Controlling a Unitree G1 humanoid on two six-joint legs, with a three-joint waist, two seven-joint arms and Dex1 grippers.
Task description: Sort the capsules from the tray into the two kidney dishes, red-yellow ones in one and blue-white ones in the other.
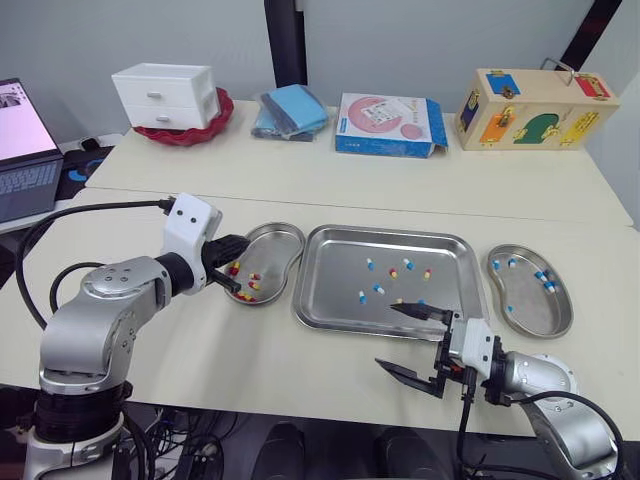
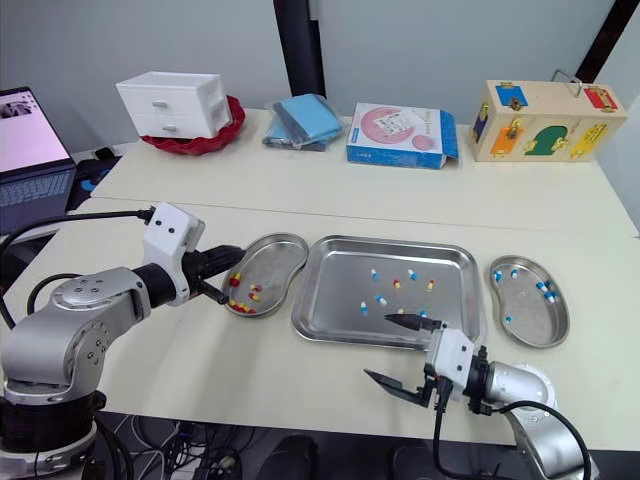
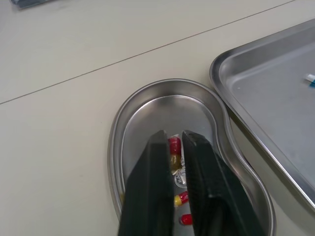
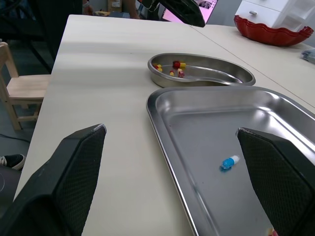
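Right end effector (image 1: 386, 335) is nearest us, low over the near rim of the tray (image 1: 335, 300), spread wide and empty.

- We read its target as the blue-white capsule (image 4: 229, 162) on the tray floor, ahead of it and between the lines of its two fingers. The capsule's long axis runs roughly from one finger toward the other, so closing now would meet it end-on. We judge a wrist turn is needed before the reach.
- This arm is the nearer one to the tray's remaining capsules, a mix of both colours scattered across the middle.
- Left end effector (image 3: 173, 135) hangs over the left kidney dish (image 3: 147, 105). It is closed to a narrow slit with nothing in it. The dish floor is straight below.
- Loose red-yellow ones (image 1: 252, 285) lie in that dish. The right kidney dish (image 1: 528, 305), just beside the tray's right side, holds blue-white ones (image 1: 545, 280).
- All three vessels sit on the pale worktop (image 1: 250, 345).

Hard to read: one or two capsules by the right end effector's upper finger are partly covered, so their colours are uncertain. The left fingers hide part of their dish.
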